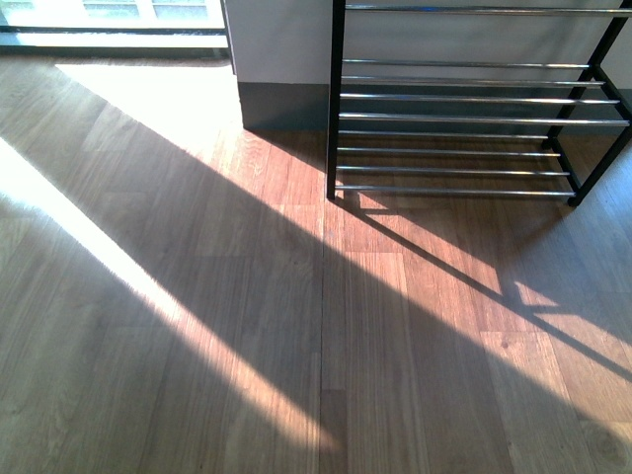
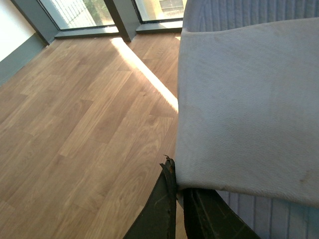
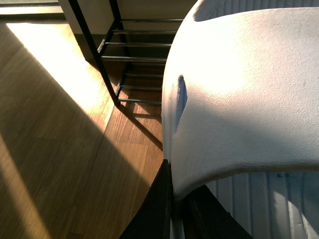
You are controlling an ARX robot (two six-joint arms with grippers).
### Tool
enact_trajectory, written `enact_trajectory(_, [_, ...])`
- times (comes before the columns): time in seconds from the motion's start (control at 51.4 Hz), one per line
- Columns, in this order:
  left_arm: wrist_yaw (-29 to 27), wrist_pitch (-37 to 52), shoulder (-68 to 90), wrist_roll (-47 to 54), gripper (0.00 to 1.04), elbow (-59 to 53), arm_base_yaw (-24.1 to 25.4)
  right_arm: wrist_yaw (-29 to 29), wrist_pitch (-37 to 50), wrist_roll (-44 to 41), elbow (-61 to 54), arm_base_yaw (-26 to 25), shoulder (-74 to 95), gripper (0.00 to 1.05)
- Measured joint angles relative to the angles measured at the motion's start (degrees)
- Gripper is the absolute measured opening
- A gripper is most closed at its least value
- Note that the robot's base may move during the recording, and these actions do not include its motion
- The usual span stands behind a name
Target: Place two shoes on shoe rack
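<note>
White rubber fills both wrist views: each arm has a shoe lifted off the wooden floor (image 1: 197,326), sole turned toward its camera. The left gripper (image 2: 178,199) is pinched down on the edge of the left shoe (image 2: 249,109), its dark fingers meeting at the sole's rim; the right gripper (image 3: 177,199) is closed the same way on the right shoe (image 3: 239,99), whose sole shows a small bluish dent. Neither shoe nor arm appears in the front view, where the shoe rack (image 1: 464,118) stands empty against the wall, its thin shiny rods bare. From the right wrist the rack sits near, just beyond the shoe. These look light, with a thick sole that is fairly stiff while the knit upper would give under pressure, so a hold at the rim of the sole or the heel collar seems firmest. On narrow smooth rods a shoe could tip or slip through unless laid flat across several.
</note>
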Motion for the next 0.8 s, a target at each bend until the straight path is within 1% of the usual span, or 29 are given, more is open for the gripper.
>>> enact_trajectory(0.798, [0.02,0.0,0.11,0.02,0.02,0.02,-0.02,0.07,0.02,0.02,0.07,0.0,0.0,0.02])
